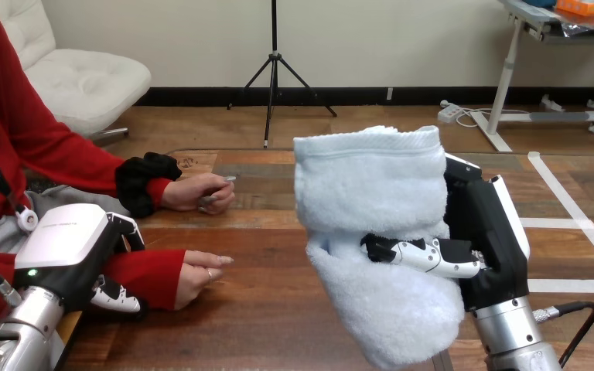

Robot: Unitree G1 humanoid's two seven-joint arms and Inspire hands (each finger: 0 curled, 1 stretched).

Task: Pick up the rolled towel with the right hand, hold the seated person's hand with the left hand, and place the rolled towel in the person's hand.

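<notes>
Right hand (489, 232) fingers (431, 256) clamp rolled towel (371, 178), long axis upright, above counter (278, 317); person's near hand (197, 274) lies toward counter's left edge, beside left hand (66, 243).

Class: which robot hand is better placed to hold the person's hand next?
Left: the left hand sits beside the person's nearer hand; the right hand grips the rolled towel.

Looks like a robot test lab: white tape lines (568, 202) are marked out across the wooden table (278, 309), a machine's silver forearm (510, 334) reaches over it, and a person (39, 147) is seated alongside.
</notes>
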